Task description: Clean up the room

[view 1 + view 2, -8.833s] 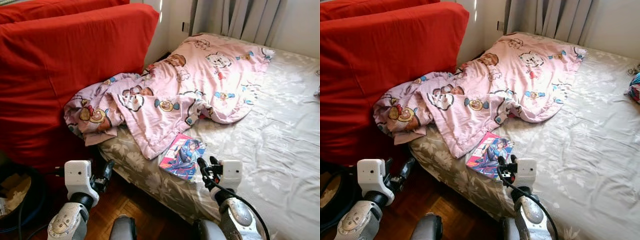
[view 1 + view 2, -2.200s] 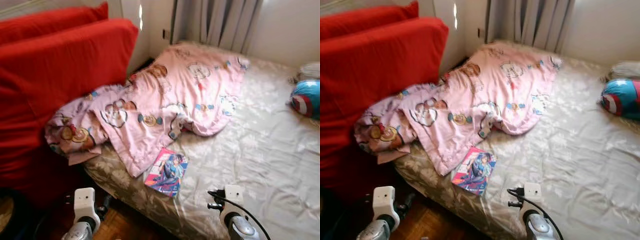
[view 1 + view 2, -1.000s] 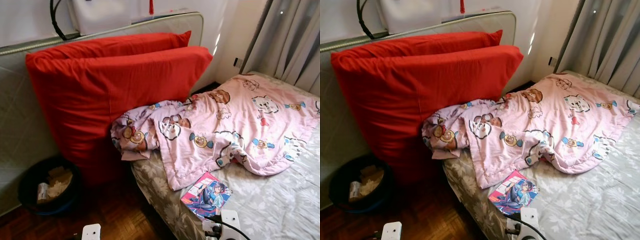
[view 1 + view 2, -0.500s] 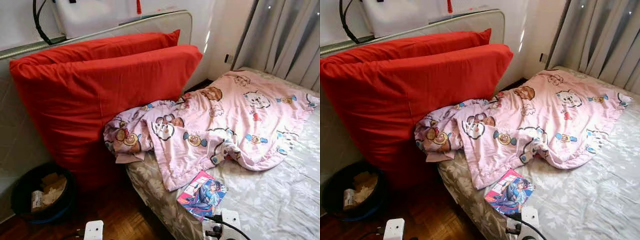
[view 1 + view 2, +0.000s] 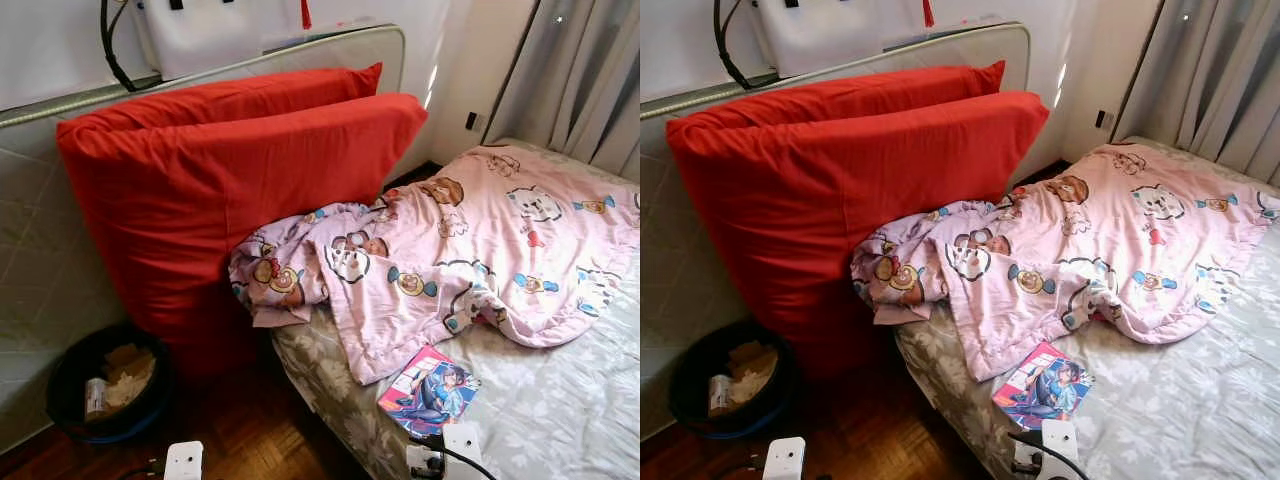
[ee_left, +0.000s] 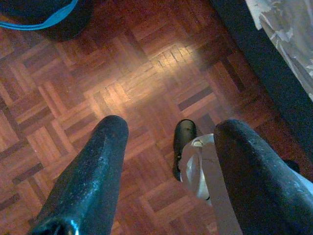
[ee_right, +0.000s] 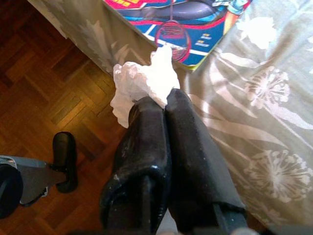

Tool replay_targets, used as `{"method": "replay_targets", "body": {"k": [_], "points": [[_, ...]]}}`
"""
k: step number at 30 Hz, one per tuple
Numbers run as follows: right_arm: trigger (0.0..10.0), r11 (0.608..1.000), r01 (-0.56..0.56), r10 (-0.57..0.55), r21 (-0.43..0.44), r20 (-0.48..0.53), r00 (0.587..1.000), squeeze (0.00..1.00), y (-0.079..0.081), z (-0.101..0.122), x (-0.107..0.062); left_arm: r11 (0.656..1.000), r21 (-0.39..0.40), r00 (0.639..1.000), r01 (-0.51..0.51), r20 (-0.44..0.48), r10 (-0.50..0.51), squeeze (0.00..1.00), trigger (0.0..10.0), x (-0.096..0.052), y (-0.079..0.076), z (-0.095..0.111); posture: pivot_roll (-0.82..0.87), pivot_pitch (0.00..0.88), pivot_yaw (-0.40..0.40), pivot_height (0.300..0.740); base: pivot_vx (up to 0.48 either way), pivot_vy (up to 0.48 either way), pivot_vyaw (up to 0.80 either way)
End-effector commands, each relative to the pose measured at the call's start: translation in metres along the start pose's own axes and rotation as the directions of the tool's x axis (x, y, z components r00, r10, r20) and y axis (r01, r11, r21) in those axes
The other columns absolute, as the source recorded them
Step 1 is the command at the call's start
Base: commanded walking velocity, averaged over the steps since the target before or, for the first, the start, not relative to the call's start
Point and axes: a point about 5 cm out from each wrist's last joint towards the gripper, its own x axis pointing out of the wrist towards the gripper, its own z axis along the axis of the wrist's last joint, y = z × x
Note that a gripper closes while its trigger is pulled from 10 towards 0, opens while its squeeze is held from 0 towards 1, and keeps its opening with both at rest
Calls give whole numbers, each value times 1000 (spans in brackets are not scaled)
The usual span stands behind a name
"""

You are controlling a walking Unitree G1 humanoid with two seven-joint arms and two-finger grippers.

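While the left pincer (image 6: 168, 161) hangs spread over parquet floor (image 6: 122, 83), the right pincer (image 7: 159, 105) pinches a crumpled white tissue (image 7: 142, 81) beside the comic book (image 7: 186, 19) at the bed (image 7: 254, 112) edge.

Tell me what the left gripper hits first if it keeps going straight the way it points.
Most likely the bare parquet floor. The left gripper hangs open, pointing down at it, with nothing between its fingers. The robot's foot sits close beside that line; depth is unclear.

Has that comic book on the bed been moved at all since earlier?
No. The comic book still lies just below the pink blanket's lower corner near the bed edge; only the camera shifted.
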Motion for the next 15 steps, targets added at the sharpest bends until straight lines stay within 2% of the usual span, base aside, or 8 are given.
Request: {"method": "replay_targets", "body": {"k": [1,15], "points": [[10000,1000,-2,2,-2,0,1000,0,1,1,0,1000,2,1000,1,-28,-1,0,10000,-1,1,-5,100,50,-15,740,0,349,0],[10000,1000,-5,5,-7,-7,1000,0,2,0,0,1000,-5,1000,-2,-30,2,0,10000,-1,1,-6,106,48,-18,740,0,350,0]]}}
